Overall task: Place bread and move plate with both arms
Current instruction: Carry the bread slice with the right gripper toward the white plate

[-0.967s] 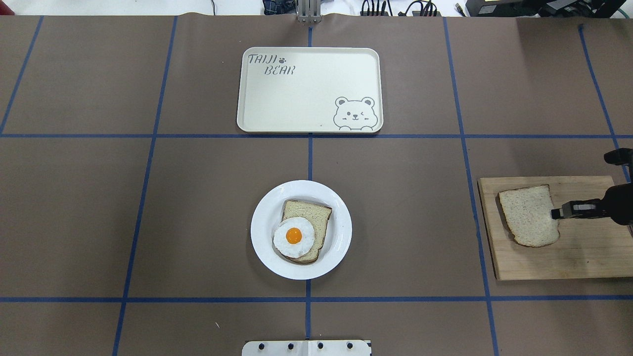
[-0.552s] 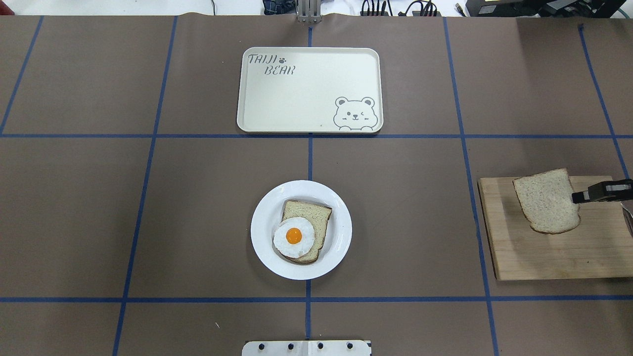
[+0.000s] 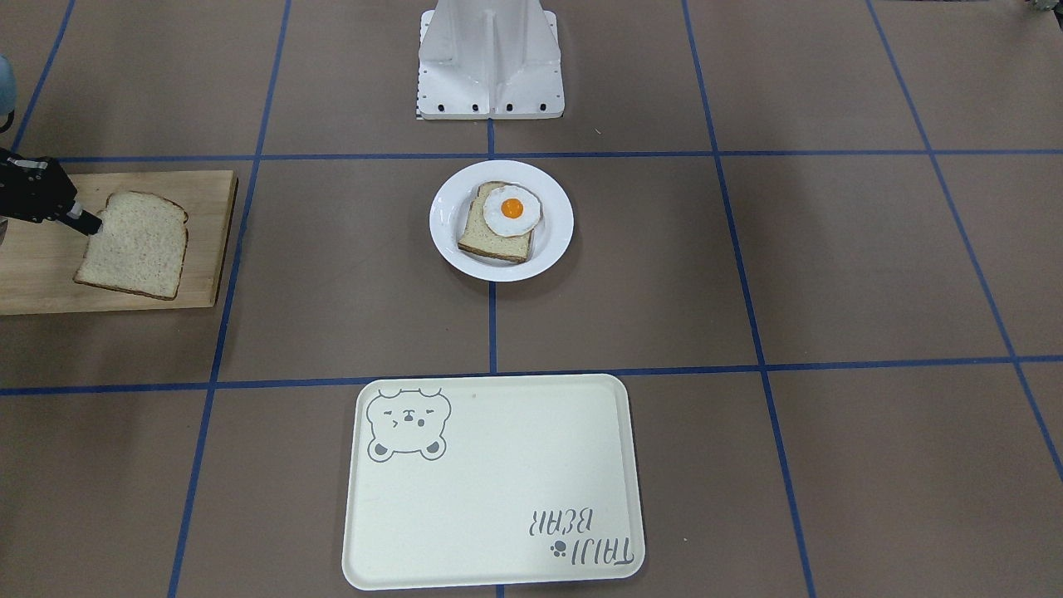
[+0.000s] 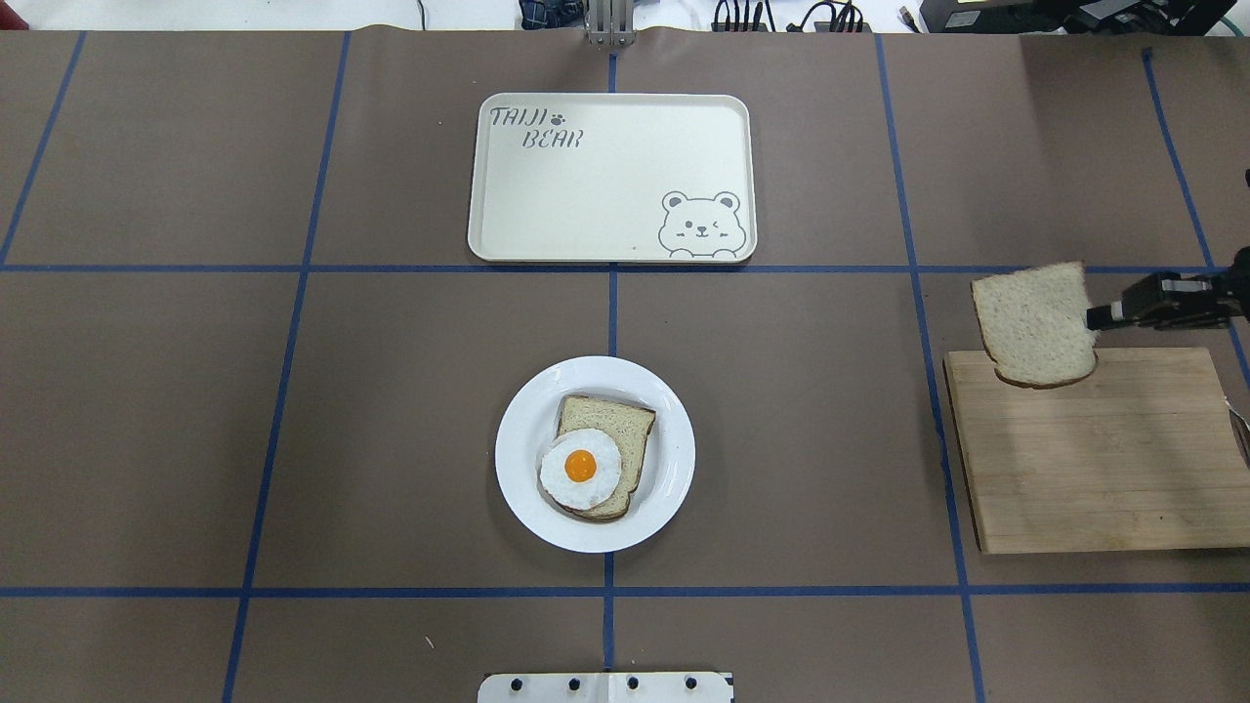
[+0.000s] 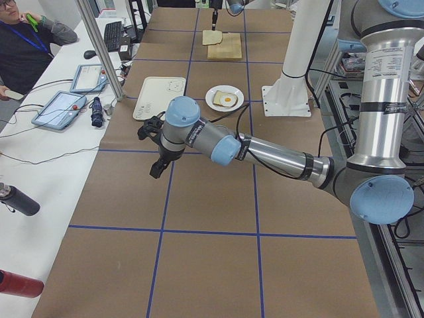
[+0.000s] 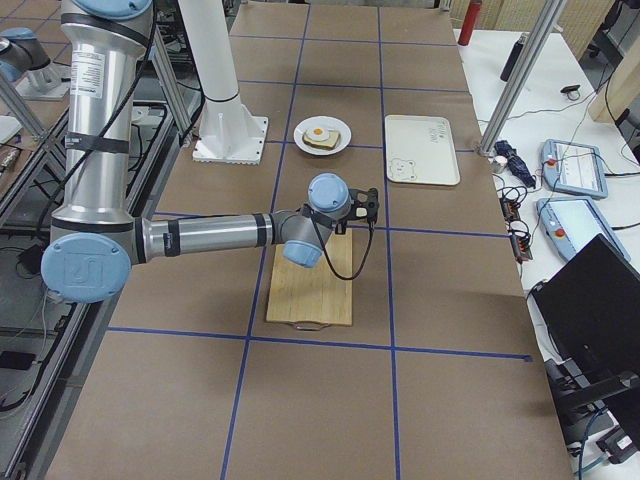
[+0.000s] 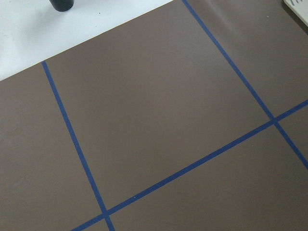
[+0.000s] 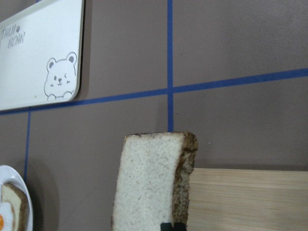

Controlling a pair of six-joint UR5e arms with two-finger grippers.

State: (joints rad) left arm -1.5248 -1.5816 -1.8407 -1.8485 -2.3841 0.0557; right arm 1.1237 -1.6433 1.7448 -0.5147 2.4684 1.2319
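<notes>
The bread [image 4: 1035,325] is one plain slice, pale tan and finely speckled on its face, with a dark brown crust round the edge. We see it held in the air, clear of the wood, above the side of the wooden board [image 4: 1094,469] that faces the plate. The right tool [image 4: 1094,317] is pinched tight on the slice's crust edge, and the slice reaches out sideways from the fingertips.

Nearest the robot we find the white base block [image 4: 605,686]. Next out, on the middle line of the worktop [image 4: 801,391], sits the round white plate [image 4: 518,488]. It carries a second slice topped with a fried egg [image 4: 580,466] and lies well apart from the board. Farther still rests the cream tray [image 4: 586,195] with its bear drawing.

The left tool [image 5: 156,171] hangs above the brown worktop out on the robot's left. It is wide open.
</notes>
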